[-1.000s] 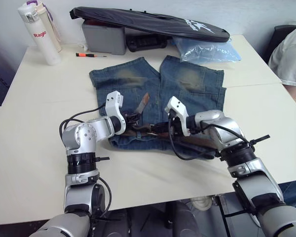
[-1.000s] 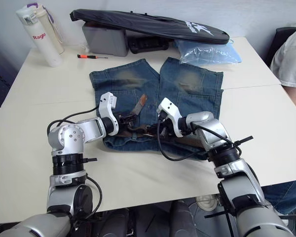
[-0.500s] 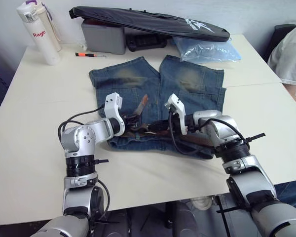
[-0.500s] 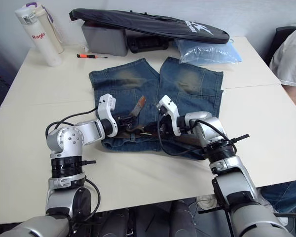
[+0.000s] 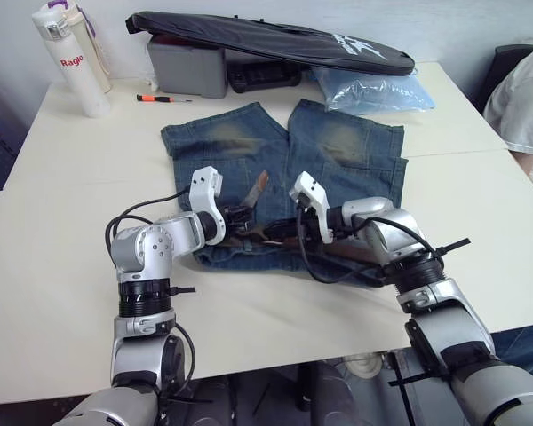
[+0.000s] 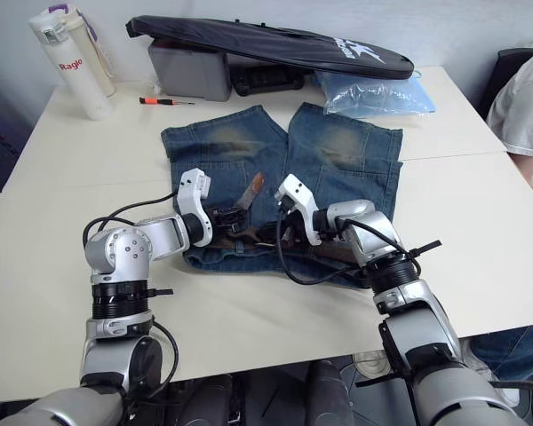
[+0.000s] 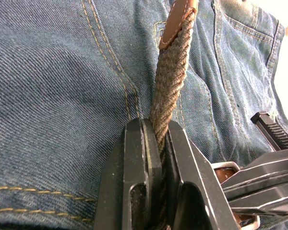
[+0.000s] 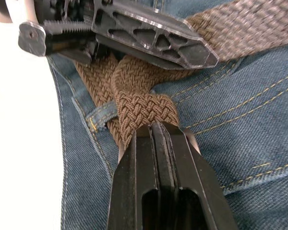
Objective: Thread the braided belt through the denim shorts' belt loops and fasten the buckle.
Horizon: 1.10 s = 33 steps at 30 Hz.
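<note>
Faded blue denim shorts [image 5: 284, 160] lie flat on the cream bench [image 5: 71, 177], waistband nearest the robot. Behind them: white bottle [image 5: 69, 55], orange-handled screwdriver [image 5: 164, 98], grey box [image 5: 186, 67] under a black bag [image 5: 275, 40], pale blue plastic bag [image 5: 369, 90]. Both arms cover most of the waistband. Left gripper [image 7: 156, 143] is clamped on the dark-brown braided belt [image 7: 175, 72]; a silver buckle edge [image 7: 225, 166] peeks beside it. Right gripper [image 8: 153, 132] is closed, pinching a belt fold.

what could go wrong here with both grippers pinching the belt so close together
The left gripper and right gripper both clamp the braided belt over the denim shorts. Their fingers almost touch, so they may collide. The belt bunches into a fold at the right gripper; pulling may jam it. The buckle sits half hidden, hard to align.
</note>
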Motion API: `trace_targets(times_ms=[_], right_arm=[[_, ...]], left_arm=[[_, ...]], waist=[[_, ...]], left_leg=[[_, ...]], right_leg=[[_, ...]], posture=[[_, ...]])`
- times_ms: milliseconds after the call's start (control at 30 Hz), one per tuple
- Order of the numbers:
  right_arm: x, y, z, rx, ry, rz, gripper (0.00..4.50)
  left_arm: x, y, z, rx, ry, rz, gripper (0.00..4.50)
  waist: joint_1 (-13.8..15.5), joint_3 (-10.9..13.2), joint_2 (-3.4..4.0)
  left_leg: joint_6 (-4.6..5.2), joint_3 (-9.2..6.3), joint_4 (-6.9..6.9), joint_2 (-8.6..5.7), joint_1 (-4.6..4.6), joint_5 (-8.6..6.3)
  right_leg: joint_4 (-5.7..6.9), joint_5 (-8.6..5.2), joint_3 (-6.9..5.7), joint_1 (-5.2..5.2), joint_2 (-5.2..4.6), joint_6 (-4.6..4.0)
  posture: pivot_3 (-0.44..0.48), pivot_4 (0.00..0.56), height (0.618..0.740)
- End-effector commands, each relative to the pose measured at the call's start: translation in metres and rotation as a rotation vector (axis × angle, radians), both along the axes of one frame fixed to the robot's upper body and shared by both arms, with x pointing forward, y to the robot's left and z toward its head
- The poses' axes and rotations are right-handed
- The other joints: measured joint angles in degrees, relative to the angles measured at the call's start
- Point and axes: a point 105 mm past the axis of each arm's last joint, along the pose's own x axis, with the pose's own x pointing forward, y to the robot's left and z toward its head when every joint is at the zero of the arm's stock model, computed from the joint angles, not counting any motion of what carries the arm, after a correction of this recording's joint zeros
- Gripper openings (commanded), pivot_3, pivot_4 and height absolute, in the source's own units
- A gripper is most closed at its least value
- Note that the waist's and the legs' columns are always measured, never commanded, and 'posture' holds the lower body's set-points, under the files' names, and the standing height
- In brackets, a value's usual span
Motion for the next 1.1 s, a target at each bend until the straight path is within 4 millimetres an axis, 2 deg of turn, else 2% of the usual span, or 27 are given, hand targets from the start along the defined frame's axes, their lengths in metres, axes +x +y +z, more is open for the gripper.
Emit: trace_targets(times_ms=[33, 400, 500, 600, 833, 1100], right_arm=[[0.001, -0.012, -0.026, -0.082, 0.066, -0.050, 0.05], [0.004, -0.019, -0.027, -0.078, 0.077, -0.064, 0.05], [0.004, -0.019, 0.018, 0.074, 0.025, -0.024, 0.05], [0.004, -0.019, 0.029, 0.099, 0.014, -0.017, 0.05], [0.003, -0.022, 0.030, 0.086, 0.020, -0.019, 0.05], [0.001, -0.012, 0.026, 0.097, 0.024, 0.001, 0.05]], left_arm=[[0.006, 0.003, 0.012, 0.011, -0.052, 0.016, 0.00], [0.008, 0.005, 0.012, 0.016, -0.058, 0.023, 0.00], [0.007, 0.003, 0.010, 0.020, -0.057, 0.014, 0.00], [0.007, 0.001, 0.010, 0.025, -0.058, 0.004, 0.00], [0.007, -0.001, 0.009, 0.027, -0.055, -0.002, 0.00], [0.007, -0.001, 0.009, 0.029, -0.055, -0.007, 0.00]], waist=[[0.03, 0.00, 0.00], [0.07, 0.00, 0.00], [0.13, 0.00, 0.00], [0.17, 0.01, 0.01], [0.13, 0.01, 0.02], [0.12, 0.01, 0.02]], left_leg=[[0.00, 0.00, 0.00, 0.00, 0.00, 0.00], [0.00, 0.00, 0.00, 0.00, 0.00, 0.00], [0.00, 0.00, 0.00, 0.00, 0.00, 0.00], [0.00, 0.00, 0.00, 0.00, -0.04, 0.00], [0.00, 0.00, -0.01, 0.00, -0.07, 0.00], [0.00, 0.00, -0.01, 0.00, -0.08, 0.00]], right_leg=[[0.00, 0.00, 0.00, 0.00, 0.00, 0.00], [0.00, 0.00, 0.00, 0.01, 0.00, 0.00], [0.00, 0.00, 0.00, 0.01, -0.01, 0.00], [-0.02, 0.00, -0.01, 0.00, 0.00, 0.00], [-0.03, 0.00, -0.01, -0.04, 0.00, 0.00], [-0.04, 0.00, -0.01, -0.05, 0.00, 0.00]], posture=[[0.000, 0.150, 0.740], [0.000, 0.150, 0.740], [0.000, 0.150, 0.740], [0.000, 0.150, 0.740], [0.000, 0.150, 0.740], [0.000, 0.150, 0.740]])
